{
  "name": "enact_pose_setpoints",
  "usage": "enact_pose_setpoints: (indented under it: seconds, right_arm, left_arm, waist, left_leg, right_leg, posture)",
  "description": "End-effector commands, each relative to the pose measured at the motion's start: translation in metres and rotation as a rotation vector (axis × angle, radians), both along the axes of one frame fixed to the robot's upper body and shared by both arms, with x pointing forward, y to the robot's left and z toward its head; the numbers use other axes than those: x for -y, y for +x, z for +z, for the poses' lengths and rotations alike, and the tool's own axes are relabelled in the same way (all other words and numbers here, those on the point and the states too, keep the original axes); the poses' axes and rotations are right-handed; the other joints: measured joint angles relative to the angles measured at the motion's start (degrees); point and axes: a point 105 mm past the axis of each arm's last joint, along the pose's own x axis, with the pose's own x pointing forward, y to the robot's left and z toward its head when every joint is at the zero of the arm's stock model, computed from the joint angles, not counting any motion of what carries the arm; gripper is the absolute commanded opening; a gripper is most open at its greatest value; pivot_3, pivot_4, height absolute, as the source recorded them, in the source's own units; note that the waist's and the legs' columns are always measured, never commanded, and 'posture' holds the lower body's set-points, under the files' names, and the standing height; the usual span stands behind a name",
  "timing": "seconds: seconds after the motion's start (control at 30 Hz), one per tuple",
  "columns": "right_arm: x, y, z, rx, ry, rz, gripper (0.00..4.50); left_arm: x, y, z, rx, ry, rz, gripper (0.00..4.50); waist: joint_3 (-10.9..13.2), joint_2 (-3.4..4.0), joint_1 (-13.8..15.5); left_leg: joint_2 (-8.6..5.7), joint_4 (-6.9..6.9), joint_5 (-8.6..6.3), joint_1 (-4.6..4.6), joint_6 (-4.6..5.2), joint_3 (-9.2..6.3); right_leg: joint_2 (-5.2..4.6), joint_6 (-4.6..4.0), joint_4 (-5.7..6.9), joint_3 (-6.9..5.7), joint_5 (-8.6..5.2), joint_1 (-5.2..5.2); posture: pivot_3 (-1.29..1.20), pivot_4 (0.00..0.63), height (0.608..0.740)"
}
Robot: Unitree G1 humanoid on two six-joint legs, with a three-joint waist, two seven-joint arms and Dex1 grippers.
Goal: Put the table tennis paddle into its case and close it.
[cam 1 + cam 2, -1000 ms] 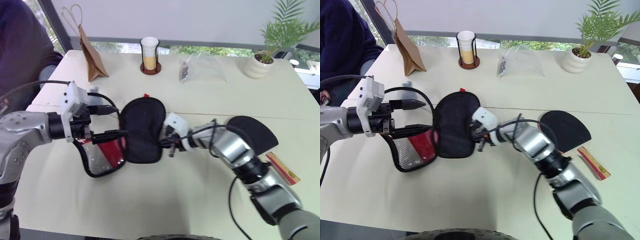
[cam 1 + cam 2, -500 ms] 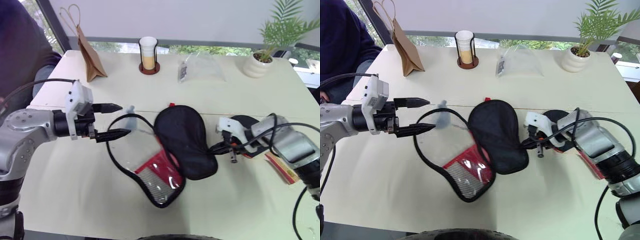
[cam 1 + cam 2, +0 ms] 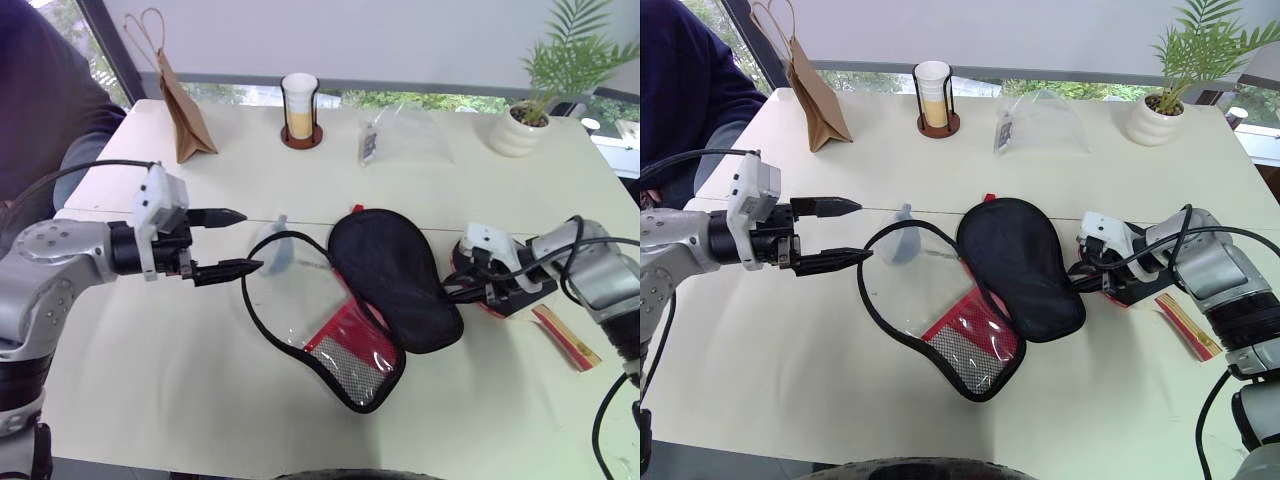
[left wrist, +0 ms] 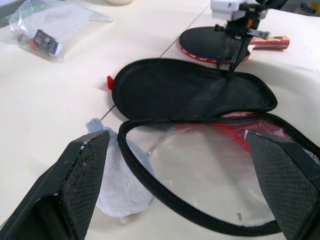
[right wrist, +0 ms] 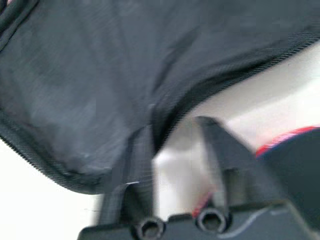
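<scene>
We see the left gripper at 9 o'clock on the table, fingers spread wide, holding nothing, tips just short of the case's zip rim. In the left wrist view its two fingertips frame the open case with clear air between them.

The case lies unzipped and splayed at table centre: the near half, with red panel and mesh pocket, sits at 6 o'clock, and the black lid half is folded out toward 3 o'clock. A pale blue soft thing lies against the rim at 10 o'clock; we can't tell what it is.

The right gripper is at 3 o'clock, at the lid's edge. The right wrist view shows its fingers parted, with the black fabric edge beside one of them; they don't pinch it.

The table tennis paddle lies flat just beyond the case at 3 o'clock, mostly hidden under the right gripper; its handle pokes out.

Far edge: brown paper bag at 11 o'clock, cup in a holder at 12, clear plastic bag, potted plant at 1 to 2 o'clock. A person's dark sleeve is cut off at 10 o'clock.
</scene>
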Motion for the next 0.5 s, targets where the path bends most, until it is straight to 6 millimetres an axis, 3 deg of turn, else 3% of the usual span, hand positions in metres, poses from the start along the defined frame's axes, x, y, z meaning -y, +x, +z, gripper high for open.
enact_pose_setpoints:
  seconds: [0.03, 0.1, 0.17, 0.3, 0.5]
  right_arm:
    - [0.0, 0.001, 0.029, 0.091, 0.042, -0.027, 3.57]
    - [0.009, -0.002, 0.047, 0.154, 0.051, -0.092, 4.45]
    - [0.023, -0.01, 0.062, 0.203, 0.044, -0.17, 4.45]
    - [0.053, -0.034, 0.067, 0.23, -0.006, -0.322, 4.45]
    - [0.099, -0.083, 0.042, 0.139, -0.056, -0.583, 4.45]
  left_arm:
    - [0.006, 0.0, 0.006, 0.036, -0.005, -0.034, 4.5]
    - [0.009, 0.001, 0.006, 0.034, -0.01, -0.048, 4.5]
    - [0.012, 0.002, 0.005, 0.032, -0.017, -0.065, 4.5]
    - [0.02, 0.003, 0.003, 0.024, -0.029, -0.102, 4.5]
    - [0.031, 0.004, 0.002, 0.016, -0.044, -0.181, 4.5]
  waist:
    - [0.01, 0.02, 0.07]
    - [0.02, 0.03, 0.19]
    - [0.04, 0.07, 0.4]
    - [0.04, 0.06, 0.33]
    - [0.03, 0.07, 0.25]
  left_leg:
    - [0.0, 0.0, 0.0, -0.01, 0.0, 0.0]
    - [0.0, 0.0, 0.0, -0.01, 0.0, 0.0]
    - [0.0, 0.0, 0.0, -0.07, 0.0, -0.01]
    - [0.0, 0.01, 0.0, -0.05, 0.01, -0.01]
    - [0.03, -0.02, -0.09, -0.04, 0.17, 0.0]
  right_leg:
    - [0.0, 0.0, 0.0, 0.0, 0.0, 0.0]
    - [0.0, 0.0, 0.0, 0.0, 0.0, 0.0]
    - [-0.03, 0.0, 0.0, -0.01, 0.0, -0.02]
    - [-0.05, 0.0, -0.02, -0.01, 0.0, 0.02]
    - [0.02, 0.0, 0.0, 0.0, 0.0, 0.03]
  posture:
    - [0.0, 0.15, 0.74]
    - [0.0, 0.15, 0.74]
    - [0.0, 0.15, 0.74]
    - [0.0, 0.15, 0.74]
    - [0.0, 0.15, 0.74]
